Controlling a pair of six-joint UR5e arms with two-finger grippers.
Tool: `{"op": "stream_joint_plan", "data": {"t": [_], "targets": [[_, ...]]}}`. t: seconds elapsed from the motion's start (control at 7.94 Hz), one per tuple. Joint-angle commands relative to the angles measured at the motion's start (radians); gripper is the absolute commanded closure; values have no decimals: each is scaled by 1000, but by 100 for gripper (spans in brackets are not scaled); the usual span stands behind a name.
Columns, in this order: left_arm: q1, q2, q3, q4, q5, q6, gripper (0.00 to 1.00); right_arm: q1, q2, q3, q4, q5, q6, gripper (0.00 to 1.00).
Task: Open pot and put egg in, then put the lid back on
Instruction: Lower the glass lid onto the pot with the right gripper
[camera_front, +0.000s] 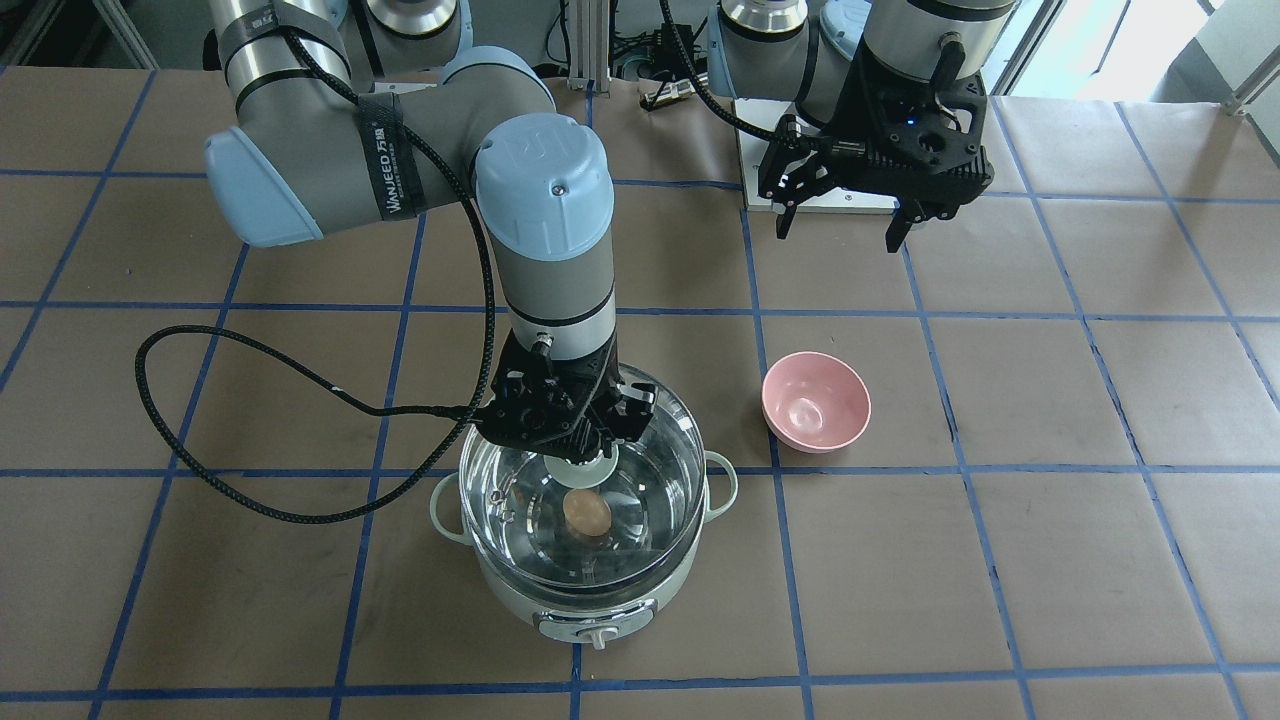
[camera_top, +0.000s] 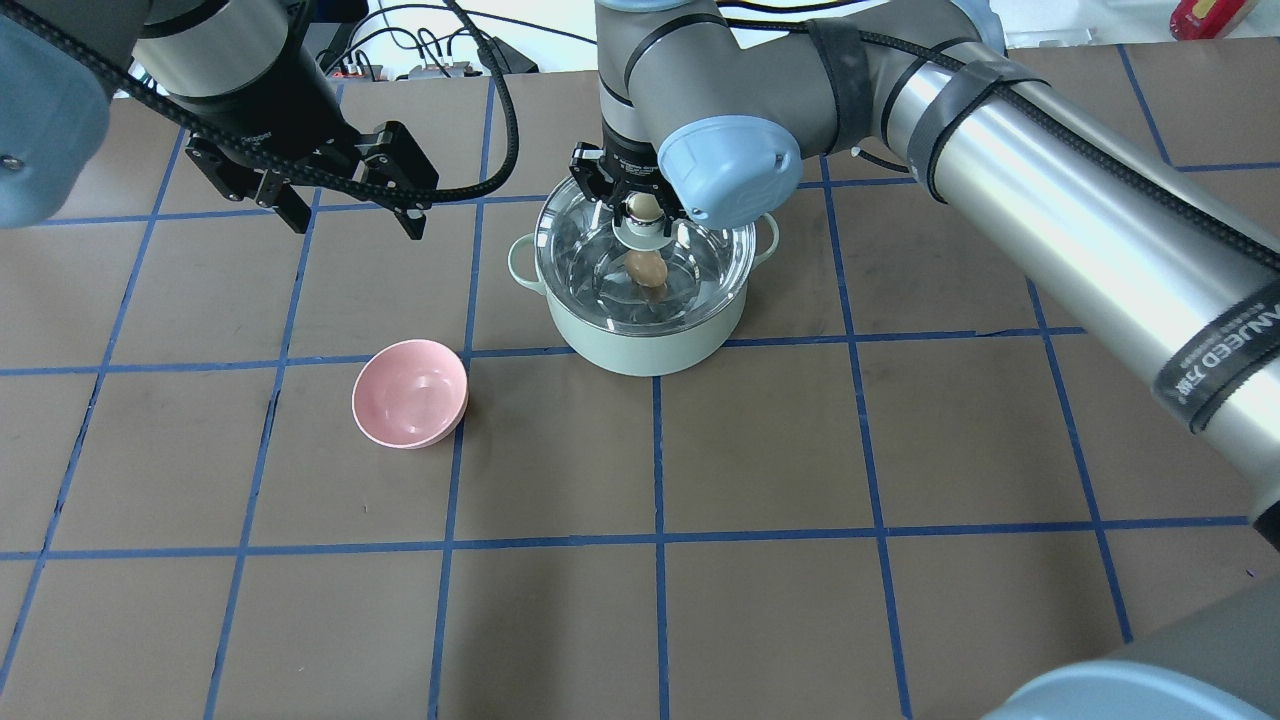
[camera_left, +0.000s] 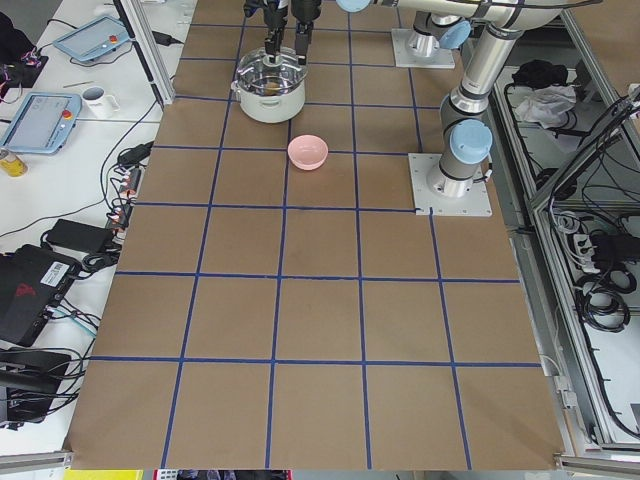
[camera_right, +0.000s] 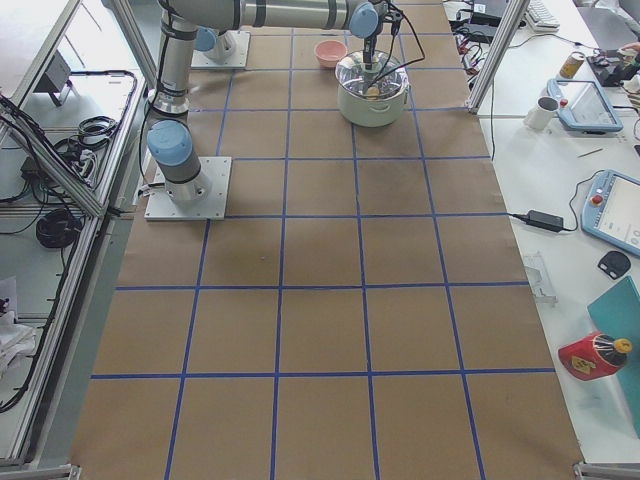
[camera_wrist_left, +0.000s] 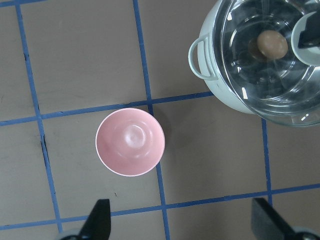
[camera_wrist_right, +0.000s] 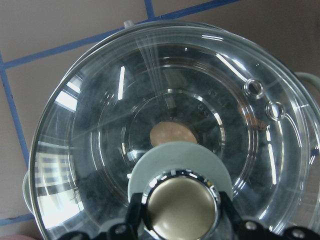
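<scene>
The mint-green pot (camera_front: 575, 590) stands on the table, also in the overhead view (camera_top: 640, 345). The tan egg (camera_front: 586, 512) lies on its steel bottom, seen through the glass in the right wrist view (camera_wrist_right: 172, 134). My right gripper (camera_front: 580, 455) is shut on the beige-capped knob (camera_wrist_right: 181, 207) of the clear glass lid (camera_front: 655, 440). It holds the lid over the pot's mouth, a little off centre. I cannot tell whether the lid rests on the rim. My left gripper (camera_front: 837, 238) is open and empty, high above the table, away from the pot.
A small empty pink bowl (camera_front: 816, 400) stands on the brown, blue-taped table beside the pot, below my left gripper in the left wrist view (camera_wrist_left: 130, 142). A black cable (camera_front: 200, 345) loops from the right arm over the table.
</scene>
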Motion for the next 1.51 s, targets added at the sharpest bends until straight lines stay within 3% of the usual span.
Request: {"op": "stream_joint_plan", "data": {"t": [0.0, 1.39], "targets": [[-5, 2, -1, 0, 9, -1, 0, -3, 6, 1, -2, 5, -4, 100], [0, 2, -5, 8, 9, 1, 0, -3, 33, -7, -42, 2, -7, 100]]}}
